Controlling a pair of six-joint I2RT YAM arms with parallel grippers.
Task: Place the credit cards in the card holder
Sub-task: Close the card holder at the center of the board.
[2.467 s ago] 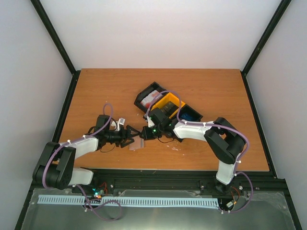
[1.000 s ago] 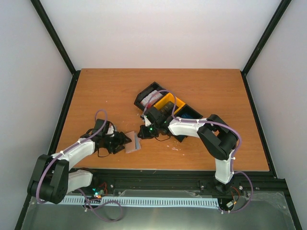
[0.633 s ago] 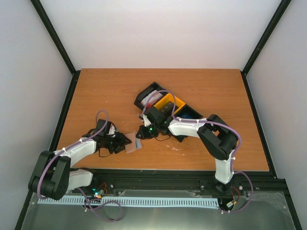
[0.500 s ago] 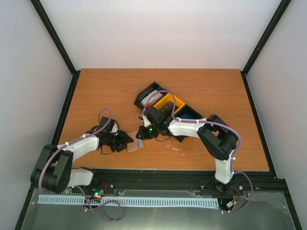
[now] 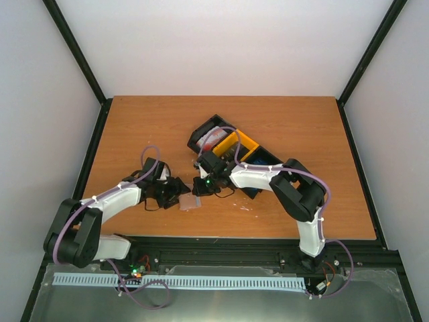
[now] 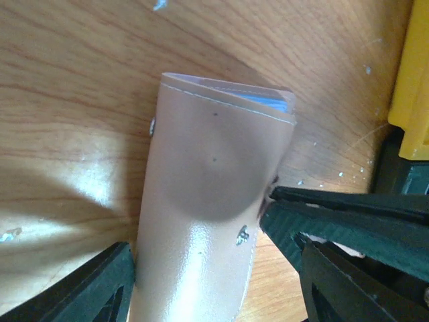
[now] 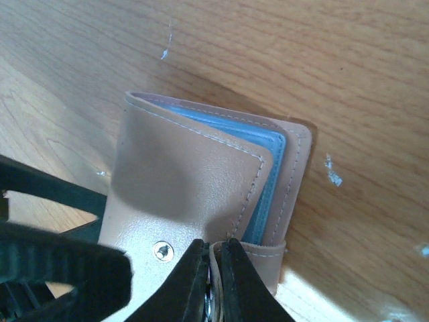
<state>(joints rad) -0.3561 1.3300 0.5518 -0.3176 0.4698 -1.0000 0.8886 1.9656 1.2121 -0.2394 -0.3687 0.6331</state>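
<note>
The card holder [image 5: 190, 203], a blue card [image 7: 267, 176] showing at its fold, lay on the table [image 5: 134, 127] just off the yellow bin [image 5: 236, 143], toward the arms. The right gripper [image 7: 213, 282] pinched its snap flap between nearly shut jaws; the left gripper [image 6: 201, 268] straddled it, jaws wide. So thin a pinch risked losing the flap or dragging the unclamped holder

1. Top external camera: fixed high above the near edge, looking down and forward across the whole table [image 5: 134, 127], from far off.
2. Left wrist camera: pressed close over the card holder [image 6: 208, 221], facing down onto the wood.
3. Right wrist camera: equally close, looking down on that same card holder, the one patch all three views share.
</note>
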